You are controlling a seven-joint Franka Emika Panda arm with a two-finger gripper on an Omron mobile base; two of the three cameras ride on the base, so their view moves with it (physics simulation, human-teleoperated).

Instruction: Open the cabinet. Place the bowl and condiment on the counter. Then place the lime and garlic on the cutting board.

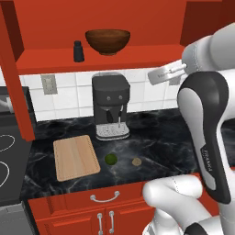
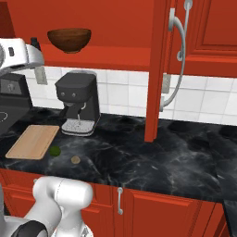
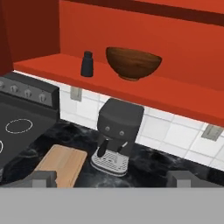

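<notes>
**Cabinet open, bowl and shaker waiting on the shelf**

Clearly, from the left base view, the red wall cabinet (image 1: pixel 92 57) stands open, its shelf carrying the wide round dark brown wooden-looking bowl (image 1: pixel 107 41) and, just beside it to the left, the small dark cylindrical condiment shaker (image 1: pixel 78 51). Below, on the black marble-patterned counter (image 1: pixel 156 133), the small dark green lime (image 1: pixel 110 159) and the tan lumpy garlic bulb (image 1: pixel 137 161) lie near each other, right of the light tan wooden cutting board (image 1: pixel 75 157).

From the right base view, a swung-out cabinet door with its long silver bar handle (image 2: pixel 178 55) hangs mid-frame; the bowl (image 2: pixel 69 40) sits on the shelf above a black coffee machine (image 2: pixel 78 102).

In the hand view, the gripper (image 3: pixel 113 178) points at the shelf with fingertips (image 3: pixel 43 178) spread wide, holding nothing. The bowl (image 3: pixel 133 63) looks rigid and fairly light, but too broad to span; pinching its rim wall seems the sound grip. The shaker (image 3: pixel 87 64) is probably smooth and tippy, so a grasp across its body, below the cap, would suit.
</notes>
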